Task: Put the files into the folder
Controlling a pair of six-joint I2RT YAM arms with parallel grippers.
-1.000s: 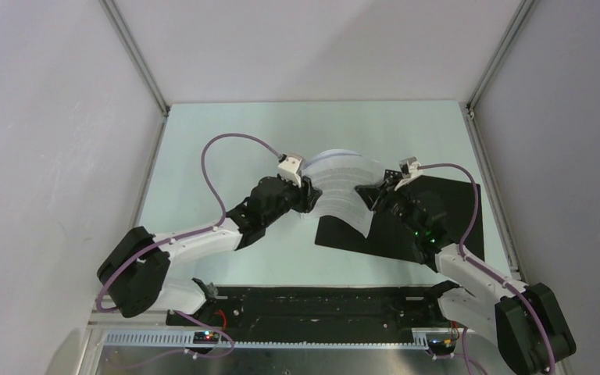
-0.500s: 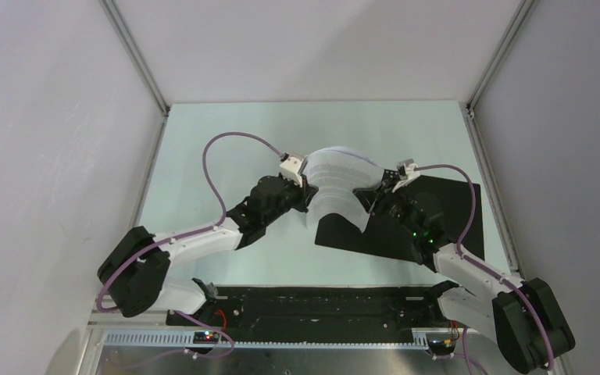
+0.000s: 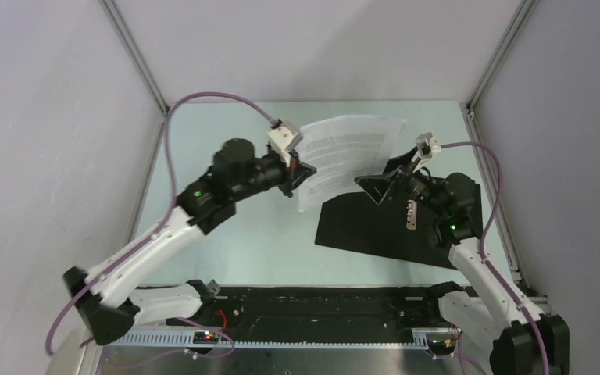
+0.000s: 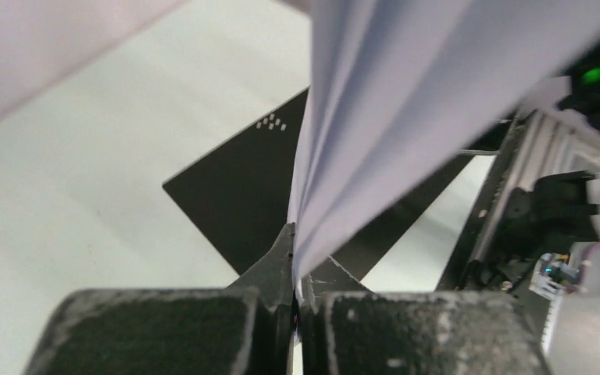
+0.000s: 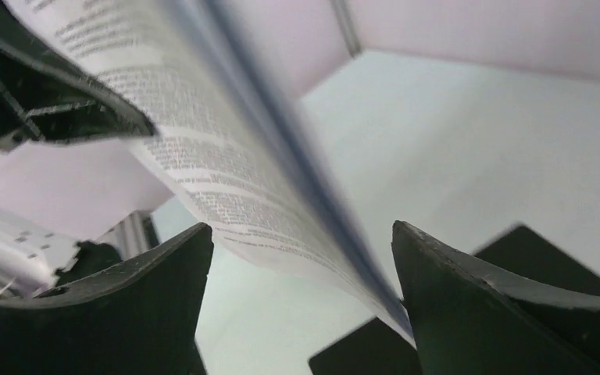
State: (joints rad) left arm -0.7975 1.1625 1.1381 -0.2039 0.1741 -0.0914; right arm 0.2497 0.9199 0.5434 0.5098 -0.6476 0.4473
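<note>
The pale green surface (image 3: 266, 250) carries an open folder (image 3: 375, 230), black inside up, by the surface's right edge.

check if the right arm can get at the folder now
Probably yes: the right gripper is open above the folder; only the loose edge of the files, held up by the left gripper, is near its fingers.

The left arm stretches up and forward, its gripper (image 3: 297, 168) clamped shut on the edge of the files (image 3: 351, 144). The right gripper (image 3: 371, 187) faces it, jaws spread wide, holding nothing.
</note>
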